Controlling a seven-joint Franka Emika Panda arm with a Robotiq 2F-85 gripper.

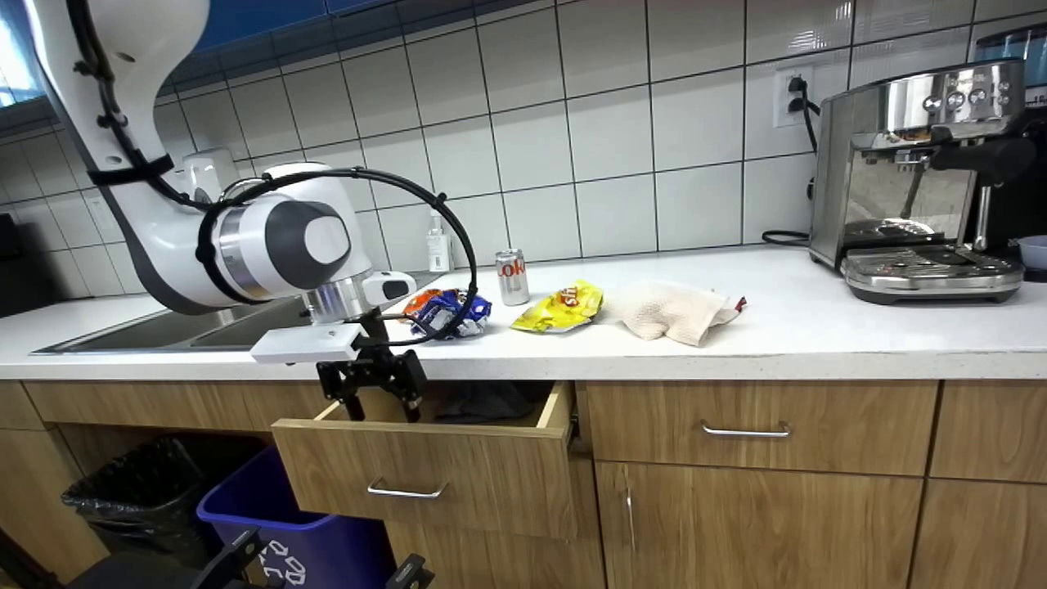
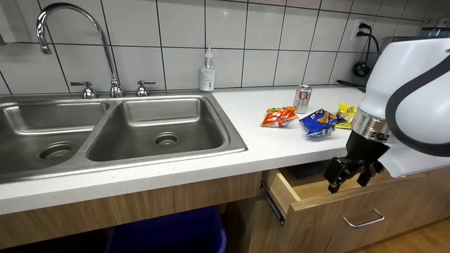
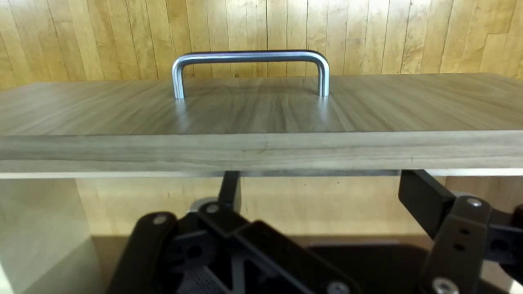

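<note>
A wooden drawer [image 1: 458,478] is pulled out below the white counter, its metal handle [image 3: 250,56] on the outer face. My black gripper [image 1: 384,411] points down over the drawer opening, just behind the front panel [image 3: 261,153]. Its fingers are spread wide in the wrist view, with nothing between them. Whether the tips touch the front panel I cannot tell. A dark item, possibly cloth [image 1: 487,401], lies farther back inside the drawer. On the counter above are an orange bag [image 2: 279,117], a blue bag [image 2: 318,123], a yellow bag [image 1: 564,307] and a silver can [image 1: 513,278].
A double steel sink [image 2: 233,138] with a tall faucet [image 2: 105,45] adjoins the counter. Pale crumpled cloth [image 1: 671,311] lies right of the yellow bag, before an espresso machine [image 1: 932,180]. Under the counter stand a blue recycling bin [image 1: 311,540] and a black-lined bin [image 1: 139,491].
</note>
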